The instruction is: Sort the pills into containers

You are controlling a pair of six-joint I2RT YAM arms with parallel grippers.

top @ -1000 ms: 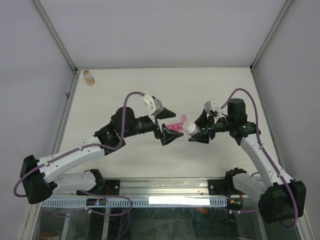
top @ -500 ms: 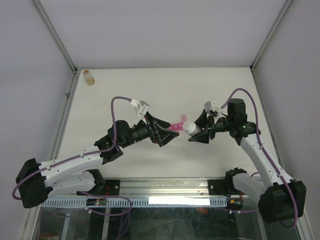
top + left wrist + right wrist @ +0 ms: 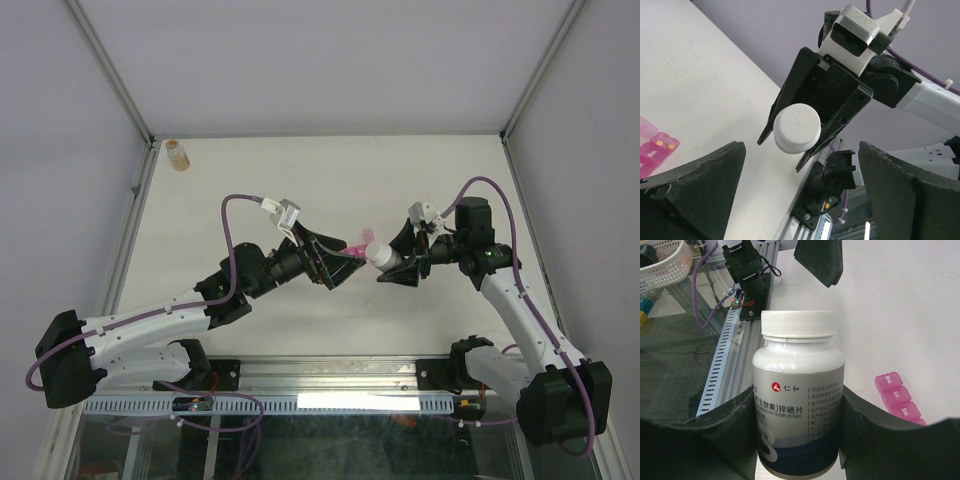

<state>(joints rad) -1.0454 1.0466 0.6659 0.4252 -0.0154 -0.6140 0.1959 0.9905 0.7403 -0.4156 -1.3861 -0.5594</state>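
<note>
My right gripper [image 3: 392, 266] is shut on a white-capped pill bottle [image 3: 379, 256] and holds it above the table, cap toward the left arm. In the right wrist view the bottle [image 3: 799, 400] sits between both fingers. My left gripper [image 3: 345, 264] is open, and its fingers face the cap [image 3: 797, 129] without touching it. The pink organiser [image 3: 357, 248] lies on the table under the two grippers, partly hidden. Its compartments show in the right wrist view [image 3: 896, 396]. In the left wrist view two tiny pills [image 3: 659, 143] lie in one open compartment [image 3: 662, 145].
A small amber bottle [image 3: 177, 153] stands at the far left corner of the table. A metal rail [image 3: 330, 375] runs along the near edge. A white basket [image 3: 660, 265] sits off the table beyond the rail.
My left arm has turned its wrist and kept its open gripper by the bottle's cap. The right arm and bottle have not moved.
</note>
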